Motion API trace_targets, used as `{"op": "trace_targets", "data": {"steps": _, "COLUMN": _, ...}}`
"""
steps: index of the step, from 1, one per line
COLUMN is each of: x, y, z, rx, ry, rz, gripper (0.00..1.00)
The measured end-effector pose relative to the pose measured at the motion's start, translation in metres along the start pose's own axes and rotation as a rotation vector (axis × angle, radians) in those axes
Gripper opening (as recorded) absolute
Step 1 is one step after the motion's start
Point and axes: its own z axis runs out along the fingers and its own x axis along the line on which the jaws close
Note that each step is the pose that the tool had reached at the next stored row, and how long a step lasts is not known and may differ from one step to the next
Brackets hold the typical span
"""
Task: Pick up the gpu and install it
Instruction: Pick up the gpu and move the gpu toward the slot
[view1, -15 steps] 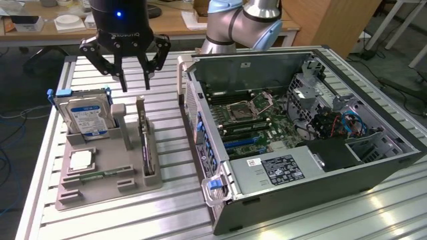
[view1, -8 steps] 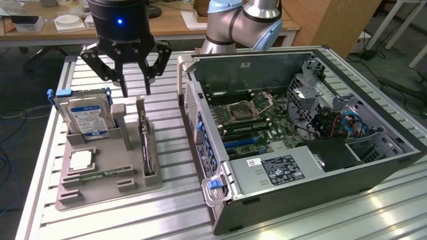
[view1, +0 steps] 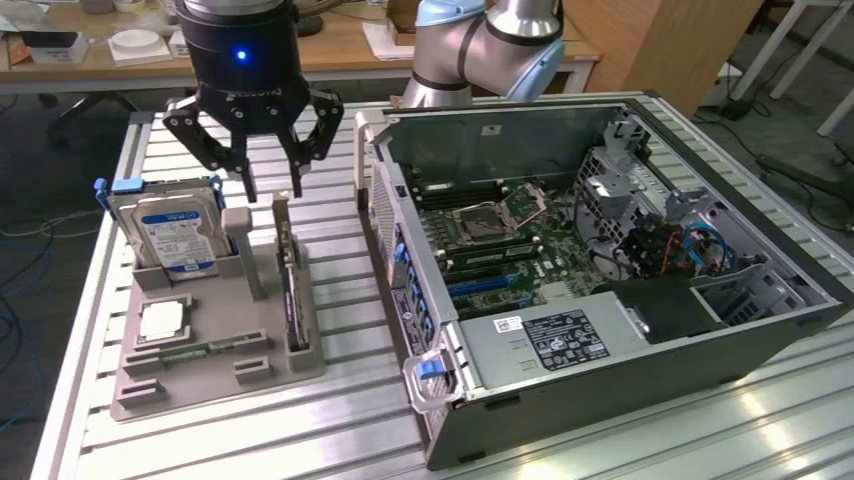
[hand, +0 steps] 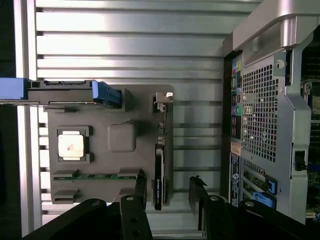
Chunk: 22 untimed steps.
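Open computer case (view1: 627, 345) lies beside a gray tray (view1: 187, 385) holding the gpu (view1: 290, 290) on edge; gripper (view1: 271, 185) hovers part open above slatted table (view1: 240, 440).

The gpu (view1: 288, 290) stands in the tray (view1: 200, 378), exterior view's left of the case (view1: 641, 375).

A grey tray (view1: 174, 388) lies on the slatted metal worktop (view1: 267, 440). In it, 1 hard drive (view1: 171, 232) with a blue label stands upright. 1 square processor (view1: 162, 320) lies flat, with 1 green memory stick (view1: 203, 350) just beside it. An open computer case (view1: 641, 365) stands at the exterior view's right.
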Motion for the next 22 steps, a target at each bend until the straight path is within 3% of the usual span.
{"op": "trace_targets", "data": {"steps": 11, "x": 0.0, "y": -0.0008, "z": 0.0105, "rx": 0.0, "ry": 0.0, "rz": 0.0, "gripper": 0.47}}
{"op": "trace_targets", "data": {"steps": 18, "x": 0.001, "y": -0.0018, "z": 0.0229, "rx": 0.0, "ry": 0.0, "rz": 0.0, "gripper": 0.47}}
{"op": "trace_targets", "data": {"steps": 20, "x": 0.001, "y": -0.0049, "z": 0.0263, "rx": 0.0002, "ry": 0.0034, "rz": -0.002, "gripper": 0.47}}
{"op": "trace_targets", "data": {"steps": 22, "x": 0.001, "y": -0.0083, "z": 0.03, "rx": 0.0, "ry": 0.0126, "rz": -0.008, "gripper": 0.47}}
